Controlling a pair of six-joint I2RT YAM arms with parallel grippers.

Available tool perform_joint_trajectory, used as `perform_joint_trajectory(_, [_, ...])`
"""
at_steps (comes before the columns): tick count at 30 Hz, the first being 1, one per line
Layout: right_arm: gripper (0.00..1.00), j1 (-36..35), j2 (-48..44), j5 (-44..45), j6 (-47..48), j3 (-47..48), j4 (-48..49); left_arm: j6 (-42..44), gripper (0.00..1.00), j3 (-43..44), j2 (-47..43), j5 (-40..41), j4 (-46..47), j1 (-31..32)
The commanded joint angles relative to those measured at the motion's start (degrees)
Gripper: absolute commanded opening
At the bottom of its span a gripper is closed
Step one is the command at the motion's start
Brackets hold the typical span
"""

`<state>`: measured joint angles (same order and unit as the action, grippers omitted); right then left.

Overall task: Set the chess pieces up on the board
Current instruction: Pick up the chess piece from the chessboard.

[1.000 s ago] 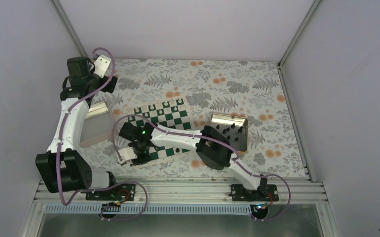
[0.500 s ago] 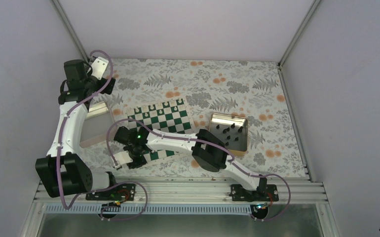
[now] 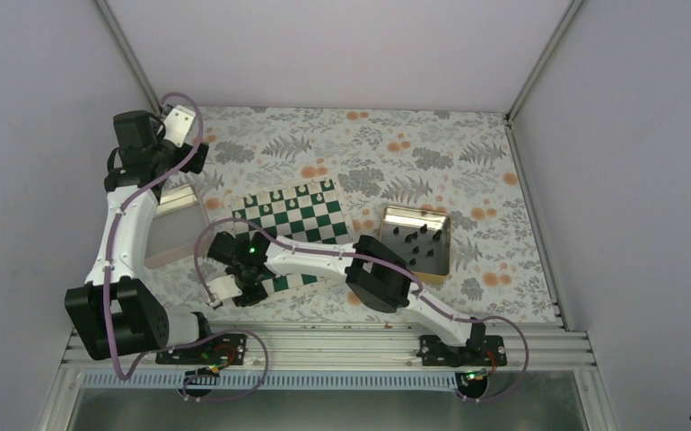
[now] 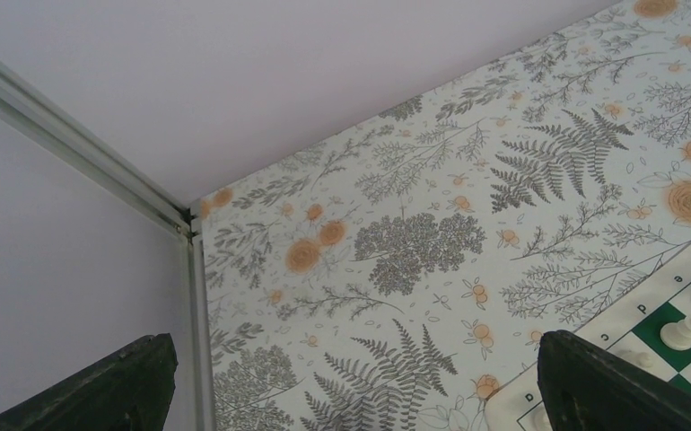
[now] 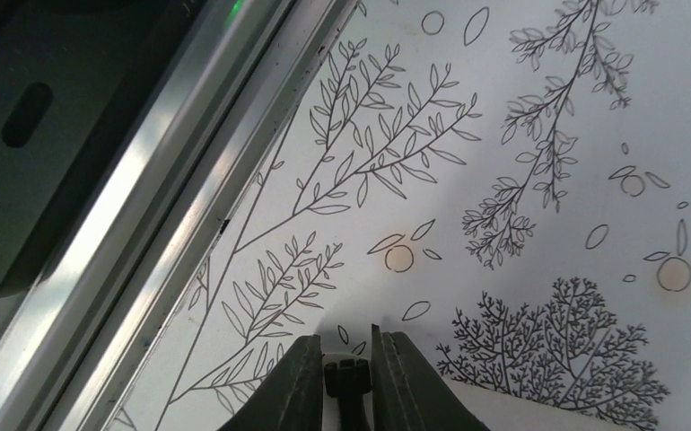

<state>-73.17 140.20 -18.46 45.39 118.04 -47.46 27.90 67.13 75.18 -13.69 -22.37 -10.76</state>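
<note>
The board [image 3: 299, 221], green and white squares with a cream border, lies mid-table. My right gripper [image 3: 240, 292] hangs over its near-left corner. In the right wrist view the right gripper [image 5: 348, 361] is shut on a black chess piece [image 5: 348, 375] with a notched, rook-like top, just above the board's cream edge [image 5: 539, 415]. Several more black chess pieces [image 3: 418, 238] stand in the gold tray [image 3: 443, 256] at the right. My left gripper [image 3: 196, 158] is at the far left. In its wrist view the left gripper [image 4: 353, 359] is open and empty, with the board's corner [image 4: 629, 328] at lower right.
White pieces [image 3: 301, 192] line the board's far edge, and several white pieces [image 4: 680, 334] show in the left wrist view. A pinkish-rimmed tray [image 3: 173, 235] sits under the left arm. An aluminium rail [image 5: 176, 162] runs along the table's near edge, close to the right gripper. Walls enclose three sides.
My right gripper has moved a little left and toward the near edge, still holding the black piece. The left arm has drawn slightly further left.
</note>
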Motion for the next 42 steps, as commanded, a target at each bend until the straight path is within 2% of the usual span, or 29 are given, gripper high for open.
perform_joint_trajectory(1, [0.16, -0.6, 1.7, 0.4, 0.1, 1.3, 0.6, 0.6, 1.00, -1.1, -1.2, -2.0, 0.9, -0.5])
perform_joint_trajectory(3, [0.15, -0.6, 1.8, 0.6, -0.1, 1.1, 1.0, 0.6, 1.00, -1.3, -1.1, -2.2, 1.0, -0.7])
perform_joint_trajectory(7, [0.05, -0.4, 1.3, -0.3, -1.4, 1.4, 1.4, 0.4, 1.00, -1.2, -0.9, -2.4, 1.0, -0.8])
perform_joint_trajectory(16, [0.04, 5.9, -2.9, -9.5, -4.9, -0.7, 1.4, -1.1, 1.00, -0.6, -0.1, -3.9, 1.2, -0.8])
perform_joint_trajectory(21, [0.04, 8.0, -8.0, -11.1, -6.1, -8.5, 8.5, -1.6, 1.00, -0.8, 0.4, -4.1, 1.5, -0.8])
perform_joint_trajectory(32, [0.04, 9.7, -9.8, -19.7, -9.7, -12.2, 14.7, -2.4, 1.00, -0.8, 0.8, -4.5, 1.3, -0.8])
perform_joint_trajectory(42, [0.04, 11.5, -12.8, -25.9, -18.6, -21.0, 29.8, -3.4, 1.00, -2.3, 0.3, -5.0, 2.3, -0.8])
